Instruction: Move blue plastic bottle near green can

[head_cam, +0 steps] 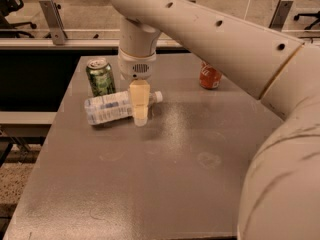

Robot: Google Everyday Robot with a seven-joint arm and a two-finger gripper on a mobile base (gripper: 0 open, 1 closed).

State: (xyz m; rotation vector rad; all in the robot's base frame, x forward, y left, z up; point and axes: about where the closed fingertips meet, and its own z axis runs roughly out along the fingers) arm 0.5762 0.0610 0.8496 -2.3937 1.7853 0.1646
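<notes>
The blue plastic bottle (112,108) lies on its side on the grey table (165,184), white cap pointing right. My gripper (141,110) comes straight down over its neck end. The cream near finger (140,104) crosses the front of the bottle; the other finger is hidden behind it. The jaws are open. The green can (100,77) stands upright just behind the bottle's left half, a small gap away.
A red-orange soda can (210,77) stands at the back right, partly hidden by my arm (210,29). The arm crosses the right side of the view. The table's left edge is close to the bottle's base. A rail runs behind the table.
</notes>
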